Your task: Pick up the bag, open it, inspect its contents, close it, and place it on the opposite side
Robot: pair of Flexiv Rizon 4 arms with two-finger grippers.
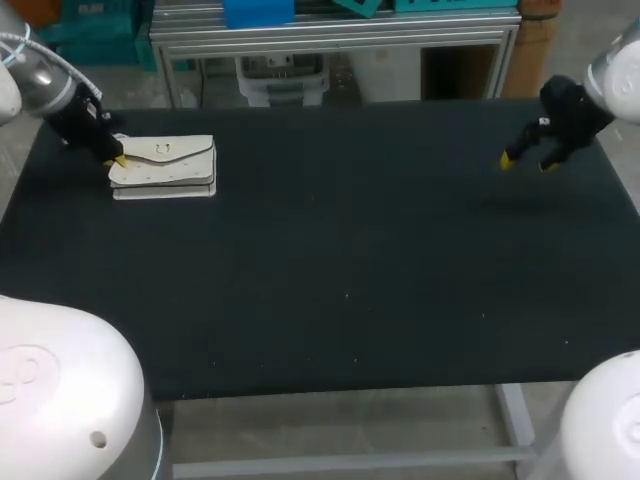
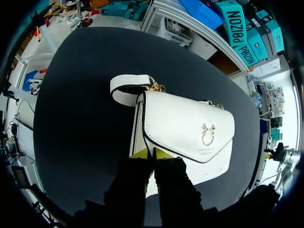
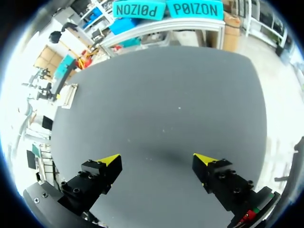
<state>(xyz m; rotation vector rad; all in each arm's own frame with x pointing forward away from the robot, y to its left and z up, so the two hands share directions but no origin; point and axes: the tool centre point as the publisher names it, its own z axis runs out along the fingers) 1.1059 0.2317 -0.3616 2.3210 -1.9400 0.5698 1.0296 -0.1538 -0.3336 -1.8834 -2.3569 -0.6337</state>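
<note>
We find the white bag [image 1: 170, 165] lying flat on the black table [image 1: 350, 260], toward its far left corner, with the flap [image 2: 190, 126] facing up and closed over the front. Seen from the left wrist, a gold ring clasp [image 2: 207, 135] sits on the flap near its lower edge. The short white strap [image 2: 127, 88] loops out beside the bag's far end, joined to it by gold chain links [image 2: 155, 87].

Our left gripper [image 2: 152, 153] is down at the near edge of the bag (the bag's left end in the head view [image 1: 119, 158]). Its yellow tips are drawn narrow, one on either side of the dark-trimmed edge, and both touch it. They appear to pinch the flap's corner, though we cannot tell whether the body underneath is caught too. The bag's underside seems to rest on the table.

Our right gripper [image 1: 526, 162] hangs above the far right part of the table, well apart from the bag. Its own wrist view [image 3: 156, 161] shows the fingers spread wide, with only bare black tabletop between and ahead of them.
</note>
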